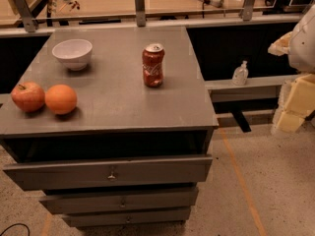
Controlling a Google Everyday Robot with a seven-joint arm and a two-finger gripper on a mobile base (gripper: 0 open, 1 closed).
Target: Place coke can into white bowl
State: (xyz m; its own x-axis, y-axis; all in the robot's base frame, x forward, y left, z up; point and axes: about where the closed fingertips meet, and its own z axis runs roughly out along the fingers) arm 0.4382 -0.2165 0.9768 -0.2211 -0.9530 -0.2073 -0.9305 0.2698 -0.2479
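The coke can (153, 65) is red with white script, a silver top and a dented body. It stands upright on the grey cabinet top (123, 97), right of centre. The white bowl (72, 53) sits empty at the back left of the same top, well left of the can. My arm comes in at the right edge of the camera view. My gripper (295, 104) shows there as pale yellowish blocks, off the cabinet, far to the right of the can and holding nothing that I can see.
A red apple (27, 96) and an orange (61, 99) lie side by side at the front left of the top. The cabinet's drawers (110, 171) are pulled partly out below. A clear sanitiser bottle (240, 73) stands on a ledge to the right.
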